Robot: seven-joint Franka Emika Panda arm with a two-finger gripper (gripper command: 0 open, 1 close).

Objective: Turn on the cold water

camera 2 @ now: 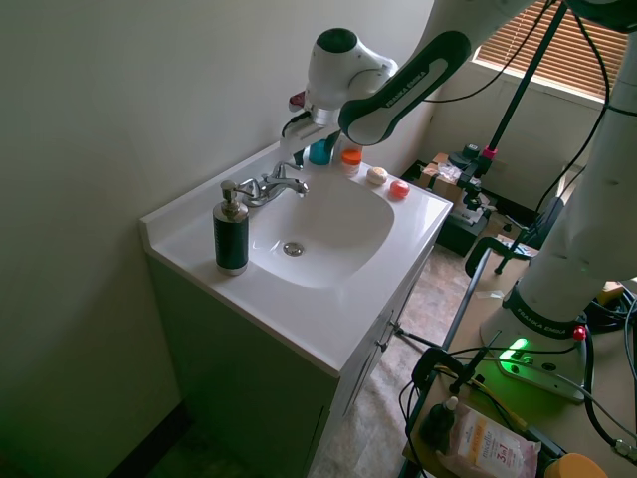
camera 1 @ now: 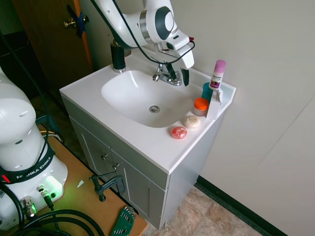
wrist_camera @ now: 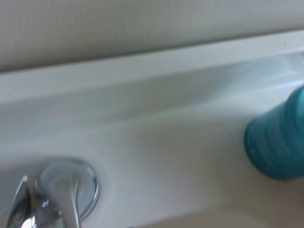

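Since my gripper point(camera 1: 181, 74) hung upper middle of frame beside the cold tap lever point(camera 1: 175, 74), couldn't tell if open, I figured nudge it gently sideways.

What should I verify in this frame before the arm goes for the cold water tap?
1. Water off: ok. No stream from the spout, and the basin looks dry.
2. Gripper at the cold tap: ok. The gripper hangs just beside the right-hand lever of the faucet.
3. Contact with the lever: cannot tell from either exterior view.
4. Gripper opening: cannot tell.
5. Room on the tap's far side: not ok. The teal cup stands close by, with the pink-capped bottle behind it.
6. Left-hand lever untouched: ok. The arm is away from it and from the soap dispenser.
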